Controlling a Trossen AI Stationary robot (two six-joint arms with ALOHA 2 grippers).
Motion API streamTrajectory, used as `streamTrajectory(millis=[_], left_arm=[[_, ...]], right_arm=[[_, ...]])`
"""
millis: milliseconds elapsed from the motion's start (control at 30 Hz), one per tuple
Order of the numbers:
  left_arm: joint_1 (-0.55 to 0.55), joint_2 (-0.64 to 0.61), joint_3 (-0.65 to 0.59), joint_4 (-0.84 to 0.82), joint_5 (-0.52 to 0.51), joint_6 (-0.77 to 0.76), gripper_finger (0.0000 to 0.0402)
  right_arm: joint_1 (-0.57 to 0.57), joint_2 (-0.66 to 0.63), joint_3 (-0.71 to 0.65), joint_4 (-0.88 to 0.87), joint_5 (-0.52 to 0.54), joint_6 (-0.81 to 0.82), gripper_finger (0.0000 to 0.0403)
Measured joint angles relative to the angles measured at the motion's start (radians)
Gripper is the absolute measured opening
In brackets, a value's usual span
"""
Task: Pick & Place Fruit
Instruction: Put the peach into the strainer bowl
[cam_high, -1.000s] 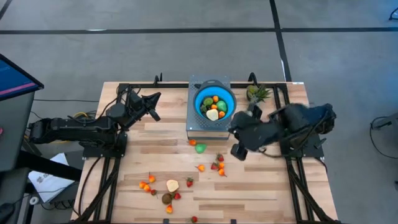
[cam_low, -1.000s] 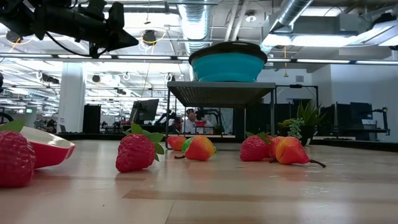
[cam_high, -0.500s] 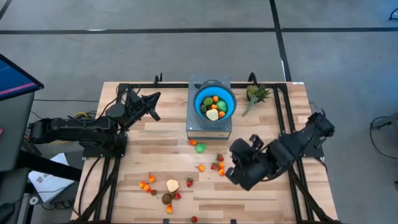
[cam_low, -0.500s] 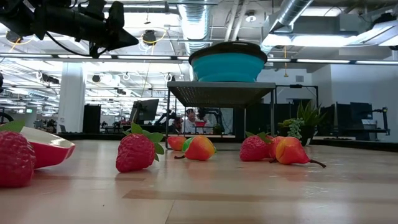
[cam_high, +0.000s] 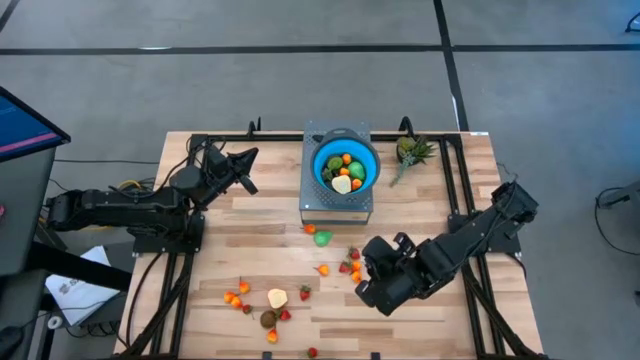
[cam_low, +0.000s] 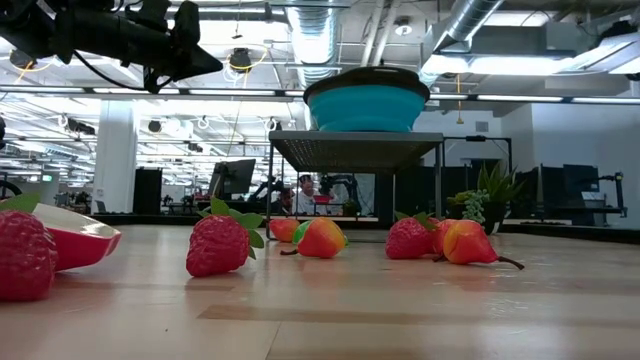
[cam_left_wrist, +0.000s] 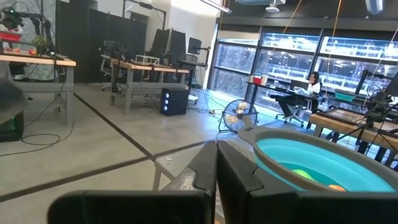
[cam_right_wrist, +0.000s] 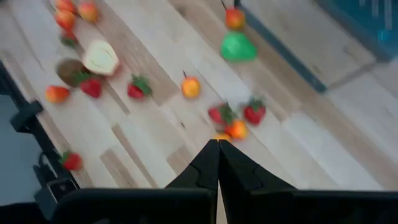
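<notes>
My right gripper (cam_right_wrist: 218, 155) fully closed, empty, above fruit (cam_high: 350, 264) at table's 6 o'clock. Left gripper (cam_high: 243, 170) closed too, parked. Only high and left wrist views show fruit inside blue bowl (cam_high: 370, 155).

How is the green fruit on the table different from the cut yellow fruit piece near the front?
The green fruit is bright green and whole; the cut yellow piece is pale yellow with a cut face. The green fruit lies close to the grey stand holding the blue bowl; the yellow piece lies farther off, beside a brown fruit. Both are small and lie loose on the wooden table, not in the bowl.
</notes>
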Motion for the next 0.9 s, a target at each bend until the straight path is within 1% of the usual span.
streamTrajectory(millis=[167,333,433,500,600,700,833,900], left_arm=[[0.000,0.000,0.000,0.001,0.000,0.000,0.0002],[0.000,0.000,0.000,0.003,0.000,-0.001,0.0002],[0.000,0.000,0.000,0.008,0.007,-0.043,0.0002],[-0.002,-0.007,0.000,0.007,0.080,-0.081,0.0002],[-0.016,-0.012,0.000,0.009,0.270,-0.088,0.0002],[-0.038,-0.014,0.000,0.008,0.410,-0.088,0.0002],[-0.063,-0.022,0.000,0.010,0.527,-0.088,0.0002],[-0.078,-0.034,0.000,0.003,0.552,-0.088,0.0002]], right_arm=[[0.020,-0.010,-0.046,-0.003,-0.004,0.055,0.0000],[0.040,-0.043,-0.097,0.024,-0.003,0.073,0.0000],[0.040,-0.074,-0.140,0.059,-0.003,0.078,0.0000],[0.040,-0.094,-0.175,0.092,-0.002,0.079,0.0000],[0.039,-0.120,-0.238,0.154,-0.002,0.079,0.0000],[0.040,-0.151,-0.312,0.233,-0.002,0.080,0.0000],[0.040,-0.184,-0.401,0.339,-0.004,0.085,0.0000],[0.037,-0.194,-0.434,0.381,-0.003,0.099,0.0000]])
